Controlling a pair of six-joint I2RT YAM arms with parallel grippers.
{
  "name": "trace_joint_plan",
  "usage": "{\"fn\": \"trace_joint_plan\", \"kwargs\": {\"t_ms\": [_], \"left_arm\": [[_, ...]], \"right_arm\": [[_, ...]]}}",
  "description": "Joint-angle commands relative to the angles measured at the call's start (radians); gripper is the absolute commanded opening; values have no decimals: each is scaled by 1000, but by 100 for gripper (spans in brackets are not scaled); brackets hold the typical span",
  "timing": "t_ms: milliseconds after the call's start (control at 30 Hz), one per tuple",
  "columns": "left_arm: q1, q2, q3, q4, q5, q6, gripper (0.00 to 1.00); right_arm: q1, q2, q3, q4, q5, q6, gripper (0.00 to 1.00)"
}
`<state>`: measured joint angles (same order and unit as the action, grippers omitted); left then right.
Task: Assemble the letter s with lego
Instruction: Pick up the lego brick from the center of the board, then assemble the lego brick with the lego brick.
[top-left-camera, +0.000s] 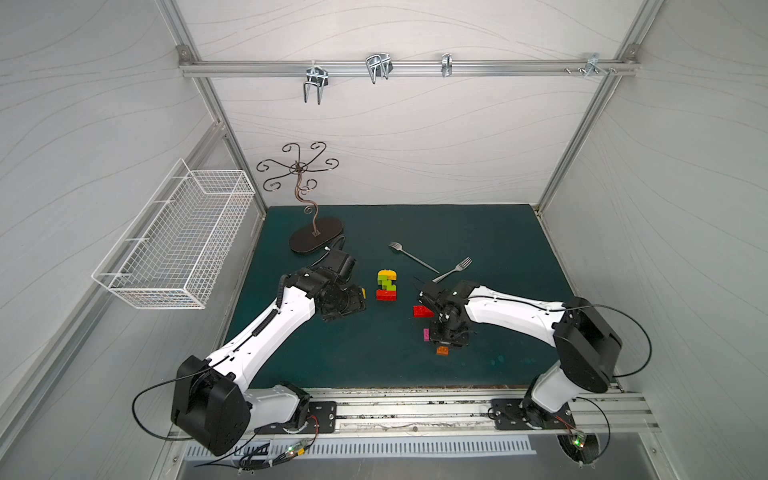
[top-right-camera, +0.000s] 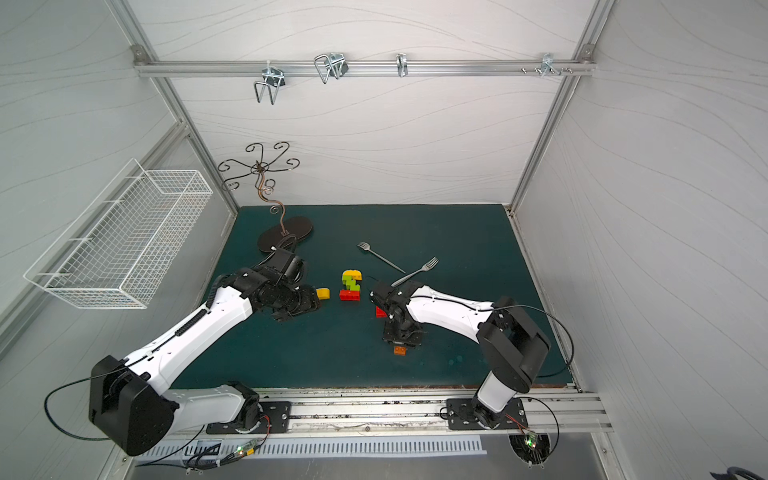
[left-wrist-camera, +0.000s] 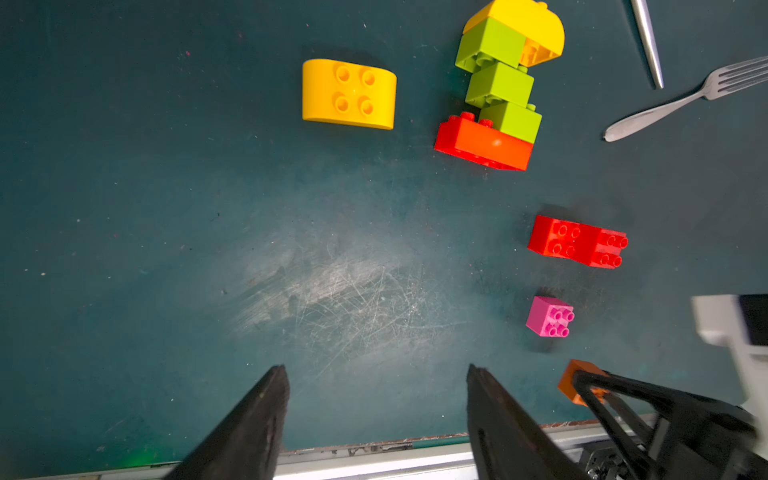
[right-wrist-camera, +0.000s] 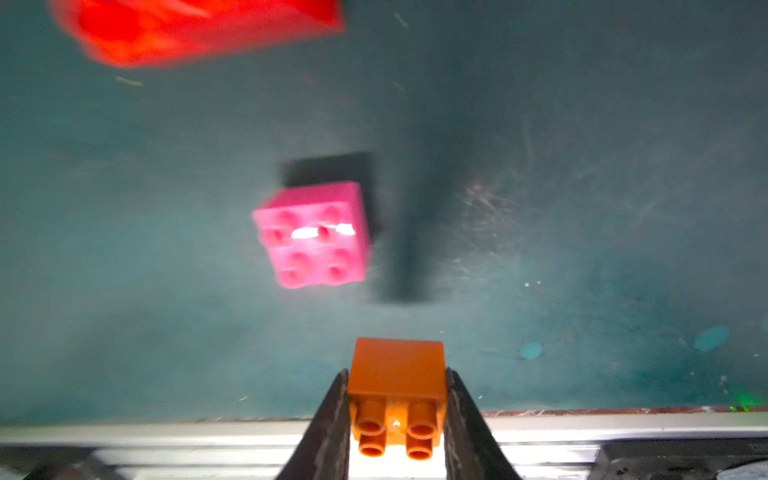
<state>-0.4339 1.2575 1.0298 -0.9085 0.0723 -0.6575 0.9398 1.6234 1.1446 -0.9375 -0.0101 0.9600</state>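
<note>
Right wrist view: right hand clenched on orange brick near front edge of counter; left hand released. Pick looks done; next needs carrying to stack, studs aligned.

The dark teal worktop was scuffed pale toward its near middle. At its far left stood a scrolled metal stand on an oval base. Right of centre lay a fork and a second fork, their handle ends close together. In the middle lay a joined set of bricks, red nearest, then lime green, yellow farthest. A loose yellow brick lay just left of it. A red brick and a pink brick lay nearer, to the right.
</note>
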Motion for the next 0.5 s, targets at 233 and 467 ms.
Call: {"fn": "trace_joint_plan", "kwargs": {"t_ms": [233, 467], "left_arm": [[46, -54, 1, -9, 3, 28, 71], [71, -75, -14, -16, 9, 36, 71]], "right_arm": [[8, 203, 210, -108, -32, -124, 0], [9, 266, 245, -95, -31, -137, 0]]}}
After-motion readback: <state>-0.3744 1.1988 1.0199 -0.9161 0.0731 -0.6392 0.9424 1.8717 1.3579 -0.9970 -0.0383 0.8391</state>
